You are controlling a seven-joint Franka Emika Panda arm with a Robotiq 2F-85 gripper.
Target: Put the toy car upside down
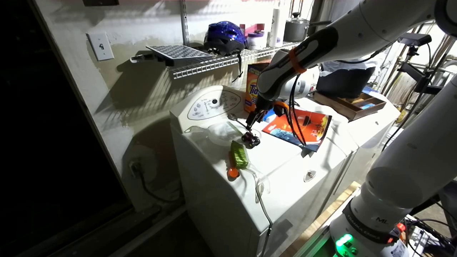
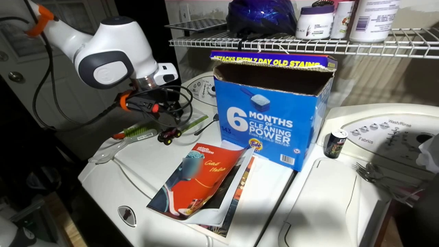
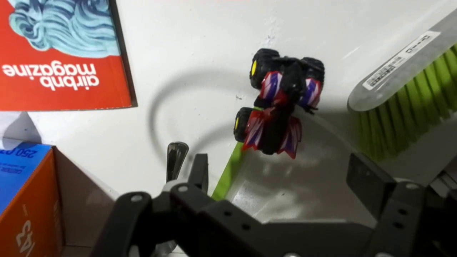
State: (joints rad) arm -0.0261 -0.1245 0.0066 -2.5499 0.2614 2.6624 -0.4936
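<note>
The toy car is a small red, purple and black truck with big black wheels and yellow hubs. It stands on its wheels on the white machine top, in both exterior views [image 1: 251, 139] [image 2: 169, 136] and in the wrist view [image 3: 280, 103]. My gripper [image 3: 280, 175] is open in the wrist view, with nothing between its fingers. The car lies just ahead of the fingertips, over the end of a green strip. In both exterior views the gripper [image 1: 249, 125] [image 2: 177, 118] hangs close above the car. It does not touch the car.
A green-bristled brush [image 3: 410, 103] lies beside the car, with an orange-red item [image 1: 233, 173] near it. A clear bag with a green strip [image 3: 228, 171] and a dark-handled spoon [image 3: 176, 160] lie close. Magazines [image 2: 202, 178] and a Tide box [image 2: 264, 116] stand to another side.
</note>
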